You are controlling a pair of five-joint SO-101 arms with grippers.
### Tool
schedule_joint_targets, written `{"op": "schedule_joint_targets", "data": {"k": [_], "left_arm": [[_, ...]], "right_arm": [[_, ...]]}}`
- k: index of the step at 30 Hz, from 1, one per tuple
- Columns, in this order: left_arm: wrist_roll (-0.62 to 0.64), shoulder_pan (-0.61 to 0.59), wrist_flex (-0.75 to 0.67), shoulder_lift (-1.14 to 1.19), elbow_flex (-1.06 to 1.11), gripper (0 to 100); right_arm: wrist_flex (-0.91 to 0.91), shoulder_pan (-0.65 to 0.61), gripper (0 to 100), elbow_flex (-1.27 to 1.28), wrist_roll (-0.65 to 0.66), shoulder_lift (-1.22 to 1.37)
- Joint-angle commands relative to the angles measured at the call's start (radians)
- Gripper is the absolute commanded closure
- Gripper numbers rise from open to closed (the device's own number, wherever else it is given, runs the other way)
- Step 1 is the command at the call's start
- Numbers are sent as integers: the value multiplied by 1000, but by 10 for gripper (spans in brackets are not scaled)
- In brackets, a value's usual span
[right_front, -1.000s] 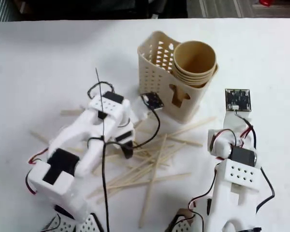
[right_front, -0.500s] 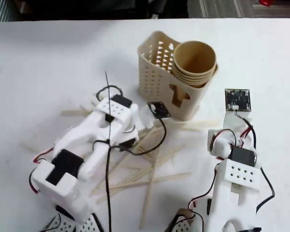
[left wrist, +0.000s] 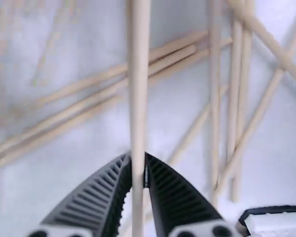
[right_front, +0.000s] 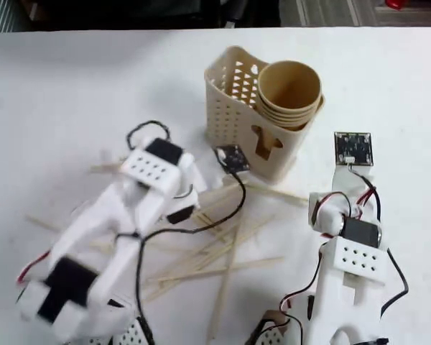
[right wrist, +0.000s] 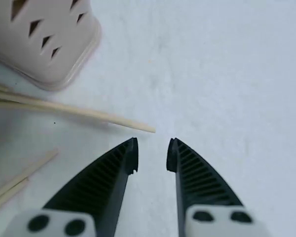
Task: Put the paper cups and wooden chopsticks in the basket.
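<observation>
Chopsticks (right_front: 223, 244) lie crossed in a loose heap on the table (right_front: 72, 79), on the near side of the basket (right_front: 233, 118) and between the two arms. The paper cups (right_front: 291, 90) sit stacked inside the basket's right half. The left gripper (left wrist: 138, 165) is clamped on a single stick (left wrist: 139, 74) that runs straight out between its jaws, above the others in the heap. The step in hand looks to be carrying that stick to the basket. Doing it well probably means raising it straight up first, so that it does not drag or flick the neighbours crossing beneath it. Where along its length it is held cannot be told, so a slow swing is safer in case it pivots in the jaws. It should then be tipped toward upright and let go over the open left half of the basket, beside the cups rather than into them. The right gripper (right wrist: 152, 150) hangs with its jaws apart over bare table close to the basket's near right corner, beside the tip of another stick (right wrist: 113, 118).
</observation>
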Motion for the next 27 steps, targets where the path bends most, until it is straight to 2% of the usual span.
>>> {"op": "schedule_joint_targets", "data": {"k": [1, 4, 9, 15, 17, 21, 27], "left_arm": [[2, 4, 75, -249, 2, 979], [2, -1, 120, -349, -6, 979], [2, -74, 117, -463, -43, 979], [15, -107, 115, -496, -285, 979], [68, -102, 78, -495, -373, 979], [198, -97, -104, -493, -465, 979], [387, -16, -563, -493, -374, 979]], "right_arm": [[-15, 4, 889, -8, 9, 1], [-15, 4, 889, -8, 9, 1], [-15, 4, 889, -6, 9, 1], [-15, 4, 889, -6, 9, 1], [-15, 4, 889, -6, 9, 1], [-15, 4, 889, -6, 9, 1], [-15, 4, 889, -6, 9, 1]]}}
